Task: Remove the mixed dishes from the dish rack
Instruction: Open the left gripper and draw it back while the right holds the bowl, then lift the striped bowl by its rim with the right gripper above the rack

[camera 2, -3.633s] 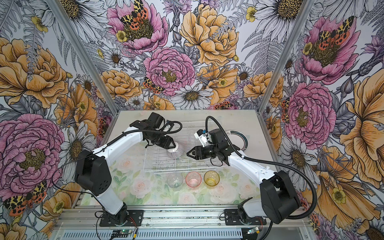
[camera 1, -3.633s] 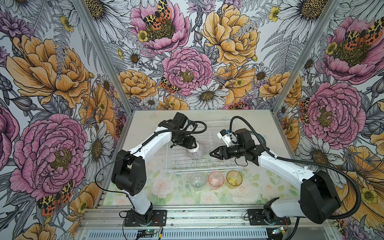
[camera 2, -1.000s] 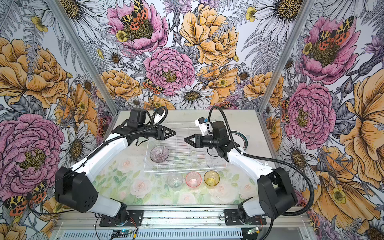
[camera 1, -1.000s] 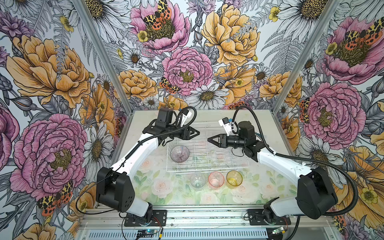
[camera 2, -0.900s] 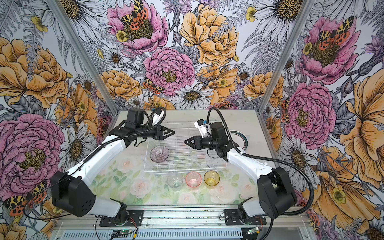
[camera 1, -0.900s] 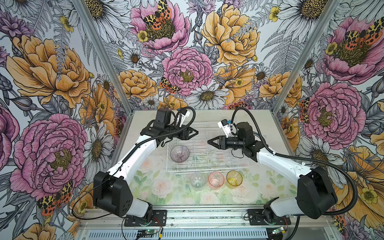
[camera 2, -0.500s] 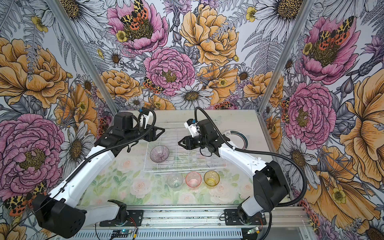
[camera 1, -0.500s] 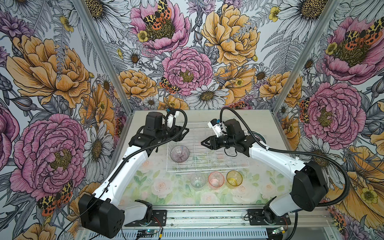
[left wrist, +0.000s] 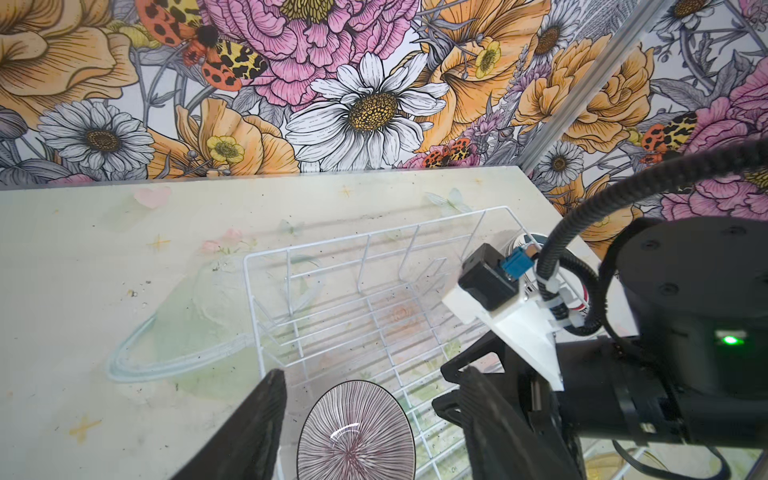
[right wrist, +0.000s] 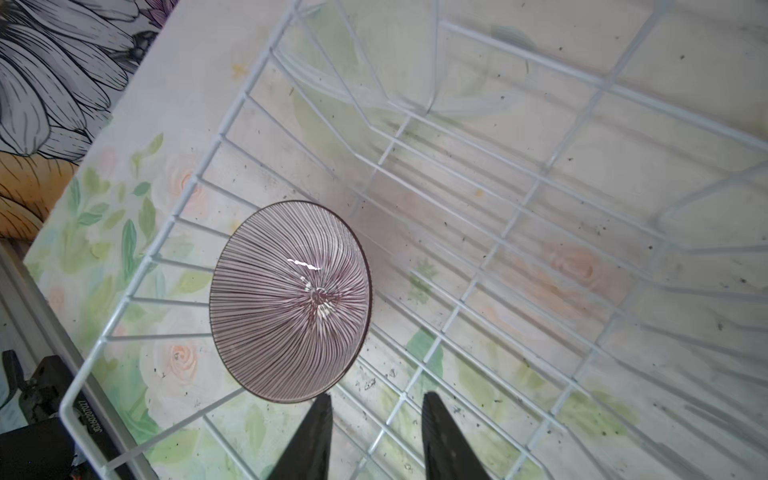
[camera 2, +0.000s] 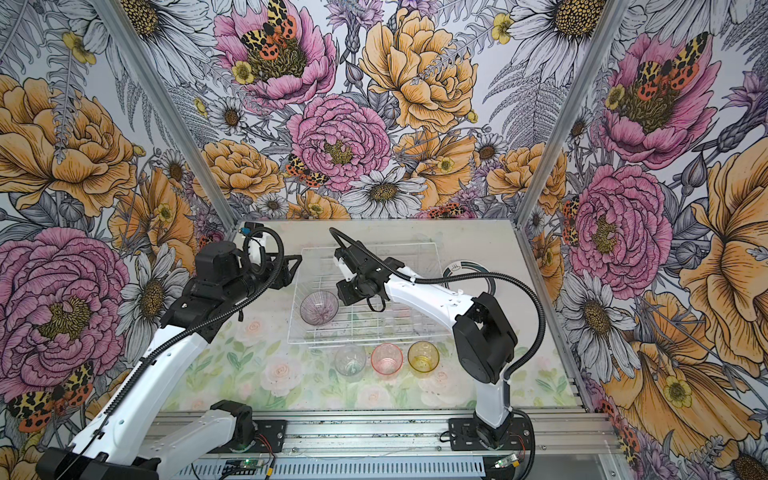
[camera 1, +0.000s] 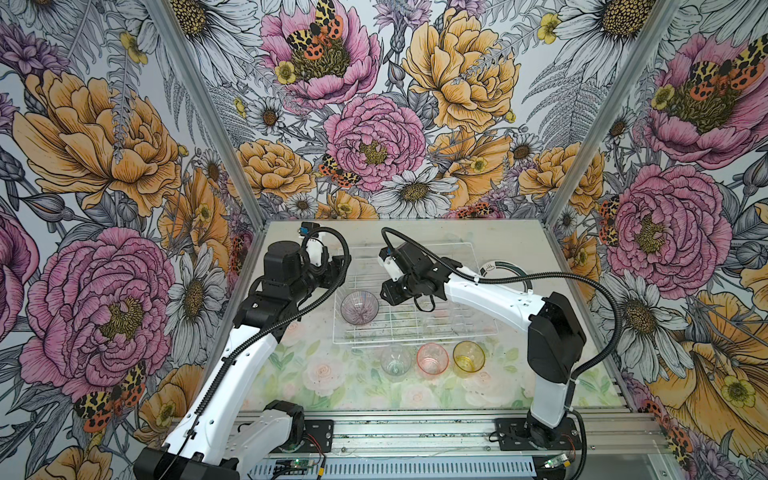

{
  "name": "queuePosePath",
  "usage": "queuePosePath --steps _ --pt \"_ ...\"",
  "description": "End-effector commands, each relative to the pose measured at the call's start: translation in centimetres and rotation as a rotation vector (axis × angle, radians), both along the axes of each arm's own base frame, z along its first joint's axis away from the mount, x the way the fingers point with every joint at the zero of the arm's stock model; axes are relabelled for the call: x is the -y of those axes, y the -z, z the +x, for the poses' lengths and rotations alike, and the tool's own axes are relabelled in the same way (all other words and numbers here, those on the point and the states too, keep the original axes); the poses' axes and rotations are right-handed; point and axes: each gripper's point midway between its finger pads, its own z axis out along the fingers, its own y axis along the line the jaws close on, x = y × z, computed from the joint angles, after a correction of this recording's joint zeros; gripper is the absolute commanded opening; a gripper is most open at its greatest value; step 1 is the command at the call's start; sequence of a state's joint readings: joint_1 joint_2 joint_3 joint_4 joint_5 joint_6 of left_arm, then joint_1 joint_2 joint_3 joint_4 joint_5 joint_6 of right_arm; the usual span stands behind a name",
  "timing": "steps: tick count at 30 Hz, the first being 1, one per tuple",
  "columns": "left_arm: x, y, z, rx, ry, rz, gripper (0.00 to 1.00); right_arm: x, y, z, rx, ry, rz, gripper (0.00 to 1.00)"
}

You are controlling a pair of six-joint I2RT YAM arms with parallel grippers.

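Sitting mouth-up inside the dish rack by its left wall, the ribbed bowl looks like the only dish not yet unloaded. Clear, pink and amber tumblers stand in a row on the counter just in front of the rack, and a teal-rimmed plate lies beside its right wall. The right pincer hovers near the bowl, parted and empty. The left pincer hangs released above it. By my reckoning, lifting the bowl out finishes the job.
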State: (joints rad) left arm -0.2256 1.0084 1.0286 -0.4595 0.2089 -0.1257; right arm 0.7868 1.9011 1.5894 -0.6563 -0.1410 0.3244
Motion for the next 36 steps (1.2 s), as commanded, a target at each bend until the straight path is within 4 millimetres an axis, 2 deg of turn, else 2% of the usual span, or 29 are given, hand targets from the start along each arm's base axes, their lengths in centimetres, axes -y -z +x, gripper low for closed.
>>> queuePosePath --steps 1,4,5,6,7,9,12,23,29,36 --pt "-1.2 -0.4 0.3 0.029 -0.051 -0.014 0.69 0.3 0.0 1.0 0.022 0.019 -0.056 0.38" --pt "-1.7 -0.3 0.4 0.031 -0.071 -0.021 0.69 -0.4 0.6 1.4 0.008 0.011 -0.056 0.38" --pt "-1.8 -0.3 0.5 0.029 -0.073 -0.023 0.69 -1.5 0.8 0.5 0.004 -0.018 -0.056 0.38" --pt "-1.8 -0.3 0.4 0.029 -0.072 -0.025 0.70 -1.7 0.9 0.5 0.000 -0.020 -0.057 0.38" --pt "-1.8 -0.1 0.5 0.026 -0.070 -0.025 0.75 -2.0 1.1 0.5 -0.003 -0.024 -0.057 0.38" --pt "-1.8 -0.1 0.5 0.026 -0.065 -0.023 0.91 -2.4 1.4 0.4 -0.012 -0.031 -0.057 0.38" --pt "-1.9 0.0 0.4 0.024 -0.069 -0.019 0.99 -2.9 1.9 0.3 -0.024 -0.042 -0.061 0.38" --pt "-2.0 -0.3 0.6 0.024 -0.068 -0.003 0.99 -3.9 3.2 0.3 -0.047 -0.047 -0.079 0.38" --pt "-3.1 -1.1 0.4 0.049 -0.120 0.020 0.99 -4.1 4.0 0.7 -0.046 -0.031 -0.101 0.35" --pt "-3.4 -0.8 0.4 0.044 -0.131 0.031 0.99 -4.6 4.4 1.3 -0.040 -0.026 -0.111 0.25"
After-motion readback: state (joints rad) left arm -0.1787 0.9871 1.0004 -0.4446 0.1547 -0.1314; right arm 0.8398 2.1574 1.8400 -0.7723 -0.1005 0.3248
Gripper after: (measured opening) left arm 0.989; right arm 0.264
